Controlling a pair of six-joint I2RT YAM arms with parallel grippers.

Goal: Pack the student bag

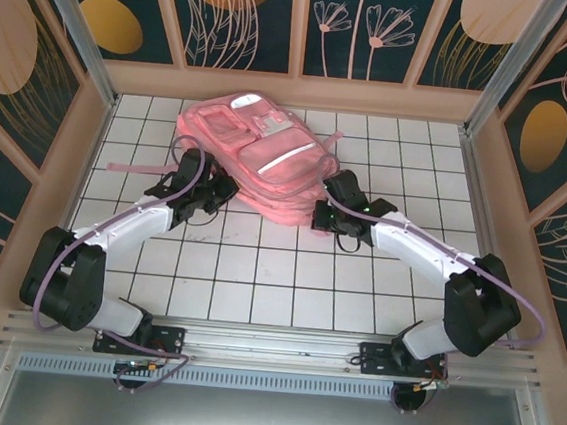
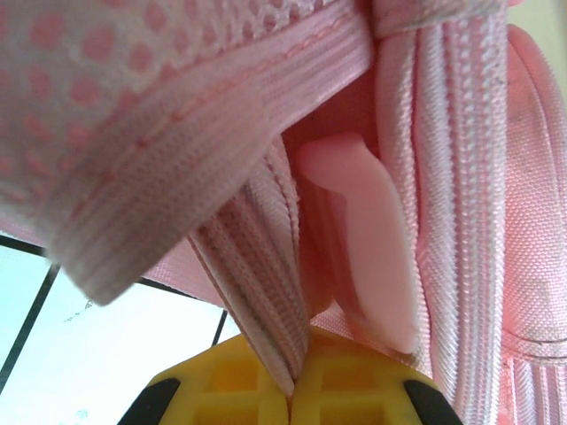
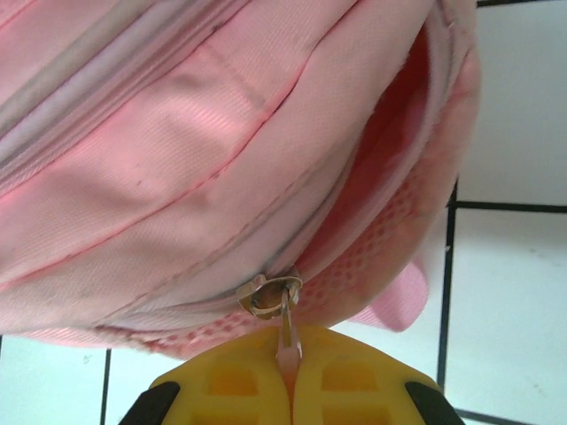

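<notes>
Bag: we've got the student bag [image 1: 258, 160] lying flat at the far middle of the white tiled surface [image 1: 257, 280], front pockets facing up.
Left arm: it's folded at a dark elbow on the near left. The white forearm runs low, forward and inward, to the bag's near-left corner.
Left tool [image 2: 291, 394]: the yellow pads are pressed together, pinching a woven pink strap [image 2: 266, 301] (a smooth pink plastic tab [image 2: 368, 257] sits just beside that strap).
Right arm: a mirror of the left, elbow on the near right and forearm angling inward to the bag's near-right corner.
Right tool [image 3: 291, 394]: the pads are closed on the zipper pull [image 3: 286, 341], which hangs from a metal slider [image 3: 266, 297].
Zipper: we see the seam gaping beyond the slider, showing darker pink inside.
</notes>
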